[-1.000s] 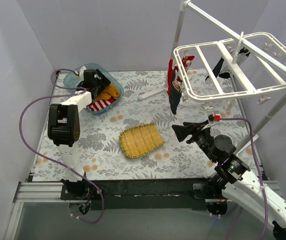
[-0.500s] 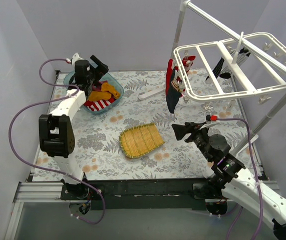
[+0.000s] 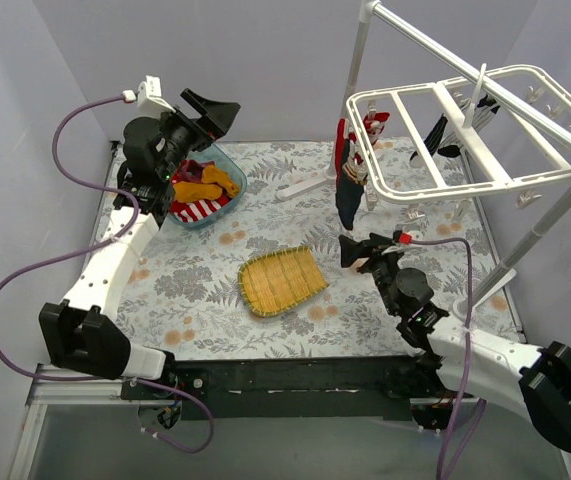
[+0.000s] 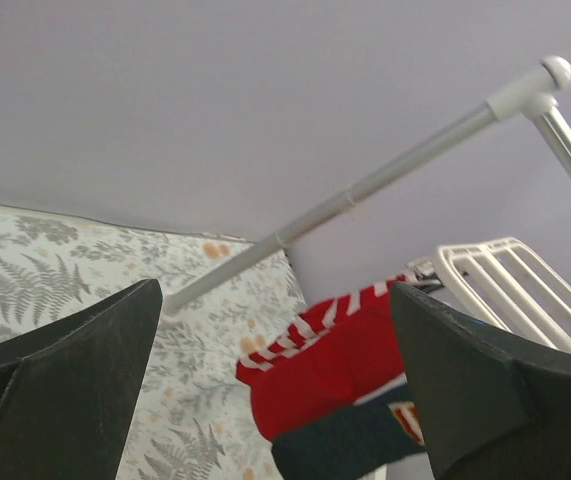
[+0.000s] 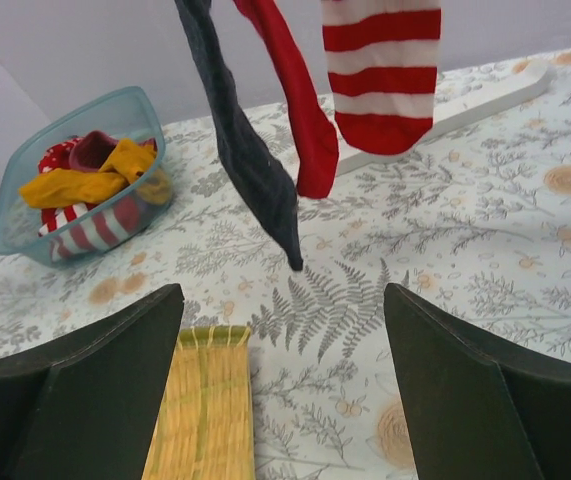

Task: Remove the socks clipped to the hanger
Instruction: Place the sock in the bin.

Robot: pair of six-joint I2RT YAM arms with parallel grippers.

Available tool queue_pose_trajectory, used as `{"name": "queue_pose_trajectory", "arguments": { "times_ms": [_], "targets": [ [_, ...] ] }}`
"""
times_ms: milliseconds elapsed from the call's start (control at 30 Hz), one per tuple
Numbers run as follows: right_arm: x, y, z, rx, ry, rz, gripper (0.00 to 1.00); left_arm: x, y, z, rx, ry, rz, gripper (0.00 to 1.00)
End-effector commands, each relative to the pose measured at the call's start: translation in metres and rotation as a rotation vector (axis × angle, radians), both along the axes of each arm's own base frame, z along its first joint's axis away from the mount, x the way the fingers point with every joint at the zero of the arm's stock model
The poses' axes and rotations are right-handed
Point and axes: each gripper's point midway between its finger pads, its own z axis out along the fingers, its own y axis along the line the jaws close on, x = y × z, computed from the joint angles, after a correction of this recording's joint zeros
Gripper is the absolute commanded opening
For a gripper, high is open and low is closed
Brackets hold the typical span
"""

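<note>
Socks (image 3: 348,178): clipped to the hanger (image 3: 470,133), far right.
Left fingers (image 4: 65,390): spread apart, raised far left.
Right fingers (image 5: 465,390): spread apart, pointed at socks.

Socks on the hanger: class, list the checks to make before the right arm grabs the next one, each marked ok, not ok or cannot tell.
1. Right gripper open: ok, jaws wide apart.
2. Dark sock lined up in front of it: ok.
3. Red sock and striped sock clear of the grab: not ok, both hang close beside it.
4. Left gripper open and empty: ok.
5. Clips' hold on the hanger: cannot tell, too small.
</note>
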Motion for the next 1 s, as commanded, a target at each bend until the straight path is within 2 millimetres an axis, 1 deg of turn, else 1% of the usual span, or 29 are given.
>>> {"name": "queue_pose_trajectory", "arguments": {
  "times_ms": [0, 33, 67, 100, 133, 167, 200, 267, 300, 400, 467, 500, 600, 633, 667, 700, 733, 767, 800, 833, 867, 900, 933, 967],
  "targets": [
    [0.026, -0.004, 0.067, 0.054, -0.199, -0.101, 0.9, -0.035, -0.023, 0.01, 0.019, -0.041, -0.11, 0.98],
    [0.029, -0.002, 0.07, 0.054, -0.208, -0.095, 0.9, -0.043, -0.026, 0.012, 0.021, -0.048, -0.13, 0.98],
    [0.036, -0.003, 0.077, 0.061, -0.222, -0.101, 0.9, -0.048, -0.029, 0.013, 0.026, -0.055, -0.142, 0.98],
    [0.041, 0.004, 0.071, 0.04, -0.211, -0.075, 0.9, -0.053, -0.031, 0.015, 0.031, -0.063, -0.152, 0.98],
    [0.046, 0.005, 0.072, 0.036, -0.214, -0.073, 0.9, -0.06, -0.031, 0.019, 0.033, -0.079, -0.16, 0.98],
    [0.053, 0.006, 0.083, 0.045, -0.231, -0.078, 0.9, -0.063, -0.032, 0.017, 0.039, -0.079, -0.167, 0.98],
    [0.06, 0.012, 0.078, 0.028, -0.221, -0.061, 0.9, -0.066, -0.032, 0.018, 0.047, -0.086, -0.172, 0.98],
    [0.069, 0.015, 0.085, 0.029, -0.237, -0.051, 0.9, -0.073, -0.033, 0.02, 0.052, -0.092, -0.191, 0.98],
    [0.074, 0.025, 0.088, 0.024, -0.242, -0.016, 0.9, -0.075, -0.035, 0.02, 0.055, -0.093, -0.205, 0.98],
    [0.083, 0.038, 0.087, 0.006, -0.24, 0.021, 0.89, -0.083, -0.04, 0.022, 0.053, -0.097, -0.237, 0.98],
    [0.087, 0.042, 0.085, 0.007, -0.232, 0.029, 0.88, -0.086, -0.042, 0.021, 0.052, -0.097, -0.245, 0.98],
    [0.088, 0.046, 0.081, 0.002, -0.224, 0.044, 0.87, -0.088, -0.044, 0.02, 0.053, -0.096, -0.252, 0.98],
    [0.087, 0.052, 0.084, 0.005, -0.229, 0.075, 0.81, -0.095, -0.055, 0.016, 0.062, -0.086, -0.287, 0.98],
    [0.088, 0.051, 0.088, 0.01, -0.233, 0.078, 0.78, -0.098, -0.058, 0.015, 0.067, -0.082, -0.296, 0.98],
    [0.087, 0.053, 0.089, 0.014, -0.23, 0.09, 0.66, -0.102, -0.064, 0.013, 0.074, -0.082, -0.315, 0.98],
    [0.084, 0.057, 0.094, 0.033, -0.232, 0.13, 0.53, -0.106, -0.067, 0.013, 0.077, -0.084, -0.327, 0.98],
    [0.083, 0.056, 0.092, 0.033, -0.216, 0.148, 0.39, -0.111, -0.071, 0.008, 0.078, -0.074, -0.341, 0.98],
    [0.078, 0.061, 0.097, 0.04, -0.219, 0.196, 0.18, -0.114, -0.073, 0.006, 0.078, -0.073, -0.349, 0.98],
    [0.074, 0.063, 0.097, 0.051, -0.208, 0.219, 0.11, -0.117, -0.075, 0.005, 0.076, -0.07, -0.357, 0.98],
    [0.07, 0.065, 0.094, 0.058, -0.184, 0.242, 0.03, -0.124, -0.079, 0.001, 0.076, -0.068, -0.375, 0.98],
    [0.066, 0.066, 0.093, 0.061, -0.176, 0.264, 0.01, -0.128, -0.082, 0.001, 0.073, -0.07, -0.386, 0.98],
    [0.057, 0.069, 0.1, 0.065, -0.191, 0.303, 0.01, -0.132, -0.084, -0.002, 0.069, -0.065, -0.396, 0.98],
    [0.055, 0.068, 0.1, 0.07, -0.181, 0.31, 0.01, -0.14, -0.089, 0.001, 0.065, -0.078, -0.416, 0.98],
    [0.045, 0.071, 0.103, 0.064, -0.183, 0.355, 0.01, -0.143, -0.092, -0.002, 0.065, -0.074, -0.427, 0.98]
  ]
}}
